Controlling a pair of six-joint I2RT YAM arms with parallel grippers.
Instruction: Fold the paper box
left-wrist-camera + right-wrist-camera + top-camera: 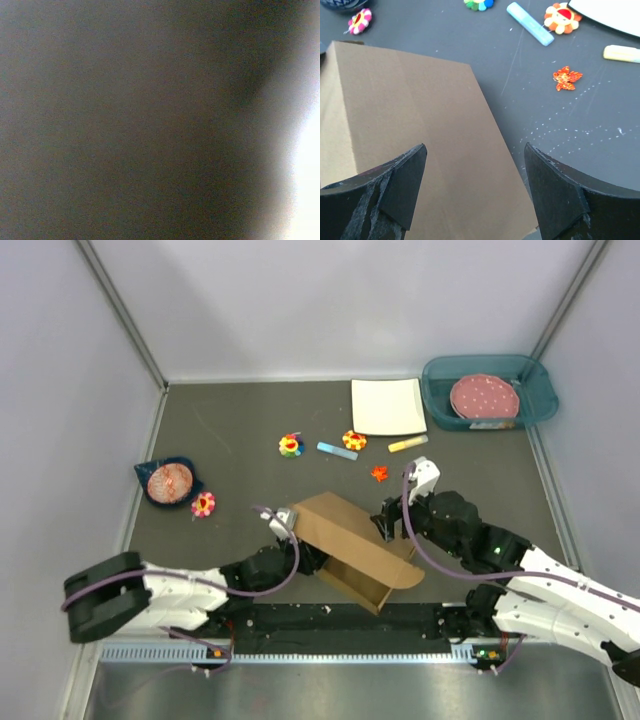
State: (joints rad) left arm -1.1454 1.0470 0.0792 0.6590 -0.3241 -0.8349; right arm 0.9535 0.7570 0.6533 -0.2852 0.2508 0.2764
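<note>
Right gripper (475, 150) stands spread wide over the sloping top panel of the paper box (355, 545) and pinches nothing, so nothing on that side pins the cardboard. If you press down like this, the panel may pop up again or the whole box may skid across the surface (240, 430). You cannot tell whether the left gripper (289, 527) is spread or pinching: its wrist camera gives only a dark blur, as if pressed against the cardboard, and from above its jaws are hidden at the box's left corner. A weak hold there would let the box twist. A skidding box could also sweep the orange star piece (379, 474) just beyond it toward the white plate (388, 406). The box lies close to the arm bases, between the two grippers, with its near end open. From those bases both arms reach forward low, elbows out, forearms angling inward, wrists tilted toward the box
</note>
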